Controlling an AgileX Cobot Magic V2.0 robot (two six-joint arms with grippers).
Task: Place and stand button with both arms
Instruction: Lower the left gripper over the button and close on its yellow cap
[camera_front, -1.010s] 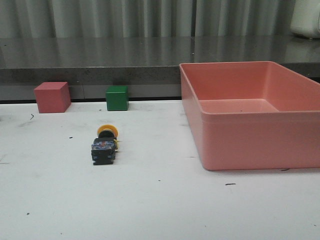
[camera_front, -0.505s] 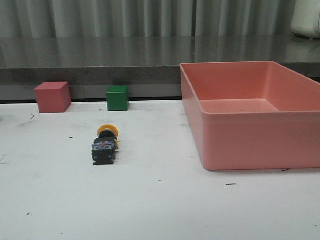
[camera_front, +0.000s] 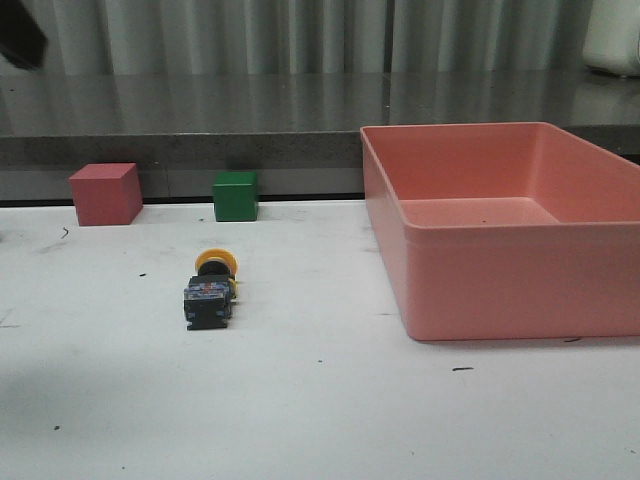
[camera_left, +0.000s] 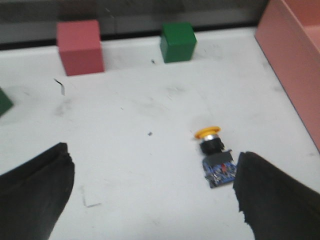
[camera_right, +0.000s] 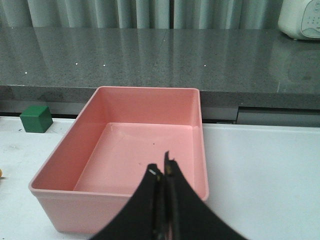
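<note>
While the button (camera_front: 211, 290) lies on its side left of centre in the front view, the wide-open, empty left gripper (camera_left: 150, 195) seemingly approaches and must straddle it; the right gripper (camera_right: 164, 172) is closed, empty.

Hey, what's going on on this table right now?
Nothing is being held. The button lies on its side on the white table, yellow cap pointing toward the green cube and pink-red cube at the back. The left hand hangs open, up and to the left of it, fingers spread. The right hand is shut and empty on the near side of the empty pink bin. Standing the button up has not started.
</note>
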